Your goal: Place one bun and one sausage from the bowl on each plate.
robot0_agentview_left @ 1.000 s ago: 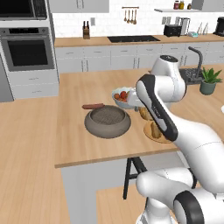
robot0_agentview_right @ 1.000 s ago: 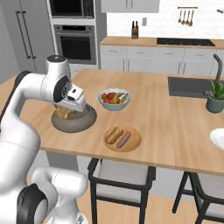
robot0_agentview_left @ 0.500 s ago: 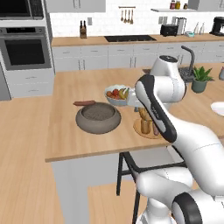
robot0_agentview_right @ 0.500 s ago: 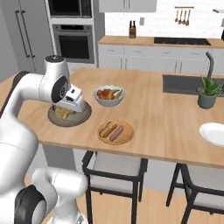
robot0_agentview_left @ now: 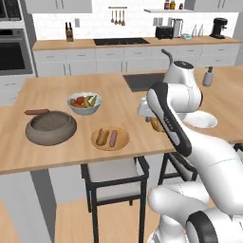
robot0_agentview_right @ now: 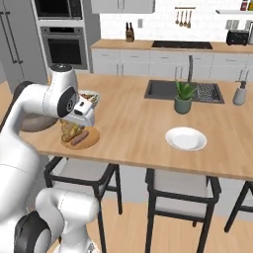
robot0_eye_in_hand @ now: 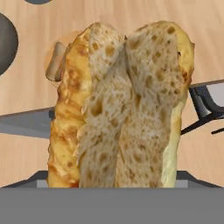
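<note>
The claw (robot0_eye_in_hand: pixel 118 186) held a split bun (robot0_eye_in_hand: pixel 122 105) by its lower end, above the worktop (robot0_agentview_right: pixel 133 128); light, soft and crushable, it likely wanted gentle mid-body pressure.

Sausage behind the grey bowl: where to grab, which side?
Likely mid-length on the sausage, from straight above, claw closing across its thin width. It lies flat on the counter, long axis left-right in the left base view; the bowl close in front hampers a side approach.
</note>
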### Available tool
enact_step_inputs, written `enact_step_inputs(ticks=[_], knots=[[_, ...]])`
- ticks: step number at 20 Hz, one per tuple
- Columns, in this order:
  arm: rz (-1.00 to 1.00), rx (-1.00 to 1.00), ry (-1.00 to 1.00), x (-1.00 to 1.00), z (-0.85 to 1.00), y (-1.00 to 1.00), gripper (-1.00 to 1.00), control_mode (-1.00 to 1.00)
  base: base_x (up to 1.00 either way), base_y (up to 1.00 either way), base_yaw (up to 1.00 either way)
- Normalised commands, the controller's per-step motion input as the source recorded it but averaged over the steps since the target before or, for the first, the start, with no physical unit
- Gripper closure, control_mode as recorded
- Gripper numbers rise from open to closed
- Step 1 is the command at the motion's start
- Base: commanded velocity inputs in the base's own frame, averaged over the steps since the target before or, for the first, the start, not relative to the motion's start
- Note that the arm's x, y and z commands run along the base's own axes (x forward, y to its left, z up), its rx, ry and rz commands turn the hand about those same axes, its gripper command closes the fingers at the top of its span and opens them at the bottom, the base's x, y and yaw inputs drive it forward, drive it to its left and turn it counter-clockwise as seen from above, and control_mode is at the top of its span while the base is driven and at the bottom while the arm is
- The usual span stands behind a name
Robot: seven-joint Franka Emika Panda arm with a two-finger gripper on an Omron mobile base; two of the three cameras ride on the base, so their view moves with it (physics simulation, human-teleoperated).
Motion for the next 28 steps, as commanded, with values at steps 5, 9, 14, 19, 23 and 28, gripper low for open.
enact_step_inputs(ticks=[5,9,14,19,23,28], knots=[[0.00,0.00,0.00,0.00,0.00,0.00,1.00,1.00,0.01,-1.00,0.00],[0.00,0.00,0.00,0.00,0.00,0.00,1.00,1.00,0.11,-1.00,0.00],[0.00,0.00,0.00,0.00,0.00,0.00,1.00,1.00,0.23,-0.87,0.00],[0.00,0.00,0.00,0.00,0.00,0.00,1.00,1.00,0.67,-0.19,0.00],[0.00,0.00,0.00,0.00,0.00,0.00,1.00,1.00,0.71,-0.08,0.00],[0.07,0.01,0.14,0.67,0.00,-0.26,1.00,-1.00,0.00,0.00,0.00]])
